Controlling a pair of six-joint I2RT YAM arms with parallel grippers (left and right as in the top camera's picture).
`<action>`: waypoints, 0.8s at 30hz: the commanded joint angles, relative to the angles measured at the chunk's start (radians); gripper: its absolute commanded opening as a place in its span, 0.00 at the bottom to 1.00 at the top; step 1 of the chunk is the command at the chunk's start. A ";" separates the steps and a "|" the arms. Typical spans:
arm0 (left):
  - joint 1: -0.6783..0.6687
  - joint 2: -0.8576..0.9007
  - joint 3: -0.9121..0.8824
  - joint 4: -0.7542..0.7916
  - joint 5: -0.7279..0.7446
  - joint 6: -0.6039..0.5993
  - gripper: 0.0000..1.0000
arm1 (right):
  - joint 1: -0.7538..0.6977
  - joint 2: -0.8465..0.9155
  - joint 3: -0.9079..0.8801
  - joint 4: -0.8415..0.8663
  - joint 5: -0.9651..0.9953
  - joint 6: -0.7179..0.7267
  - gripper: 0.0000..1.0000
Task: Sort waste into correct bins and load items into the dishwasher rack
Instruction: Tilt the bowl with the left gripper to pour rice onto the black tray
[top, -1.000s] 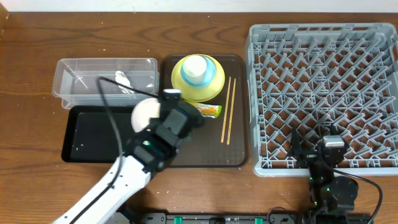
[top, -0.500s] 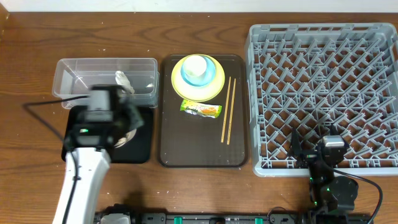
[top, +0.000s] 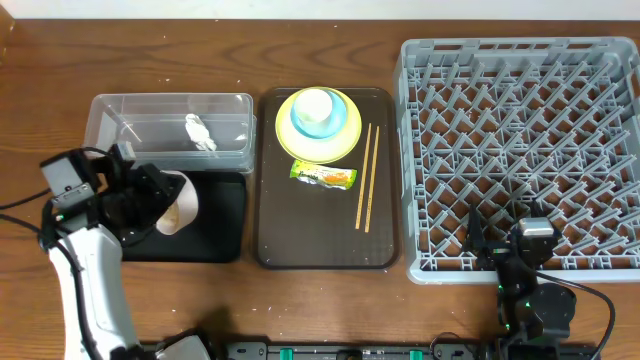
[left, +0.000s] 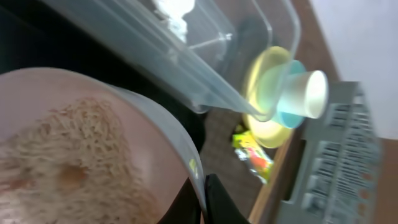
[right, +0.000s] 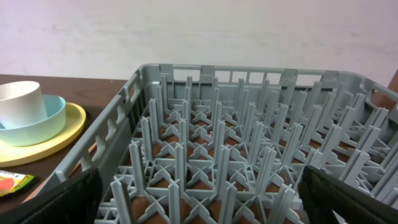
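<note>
My left gripper (top: 158, 200) is shut on the rim of the white bowl (top: 180, 203), which is tilted on its side over the black tray (top: 215, 225). In the left wrist view the black fingertips (left: 214, 202) pinch the bowl's rim, and pale rice grains (left: 74, 155) cling inside the bowl (left: 155, 124). A white tissue (top: 200, 131) lies in the clear tub (top: 130, 112). The yellow plate (top: 345, 138), blue bowl (top: 338, 121) and white cup (top: 314, 106) stand stacked on the brown tray (top: 300, 235), with the snack wrapper (top: 323, 174) and chopsticks (top: 366, 176) beside them. My right gripper (right: 199, 199) is open at the near edge of the grey rack (top: 520, 140).
The rack (right: 236, 143) fills the right side of the table, and its upright pegs rise between my right fingers (right: 59, 199). The clear tub (left: 205, 68) borders the black tray's far side. The left arm's cable trails over the table's left edge.
My left arm has swung from the brown tray leftwards with the white bowl and now holds it tilted over the black tray. The right arm has not moved.
</note>
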 joint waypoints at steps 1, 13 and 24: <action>0.035 0.049 0.006 0.013 0.199 0.063 0.06 | 0.003 -0.003 -0.001 -0.004 0.003 0.006 0.99; 0.161 0.220 0.006 0.017 0.613 0.222 0.06 | 0.003 -0.003 -0.001 -0.004 0.003 0.006 0.99; 0.213 0.304 0.005 0.023 0.716 0.252 0.06 | 0.003 -0.003 -0.001 -0.004 0.003 0.006 0.99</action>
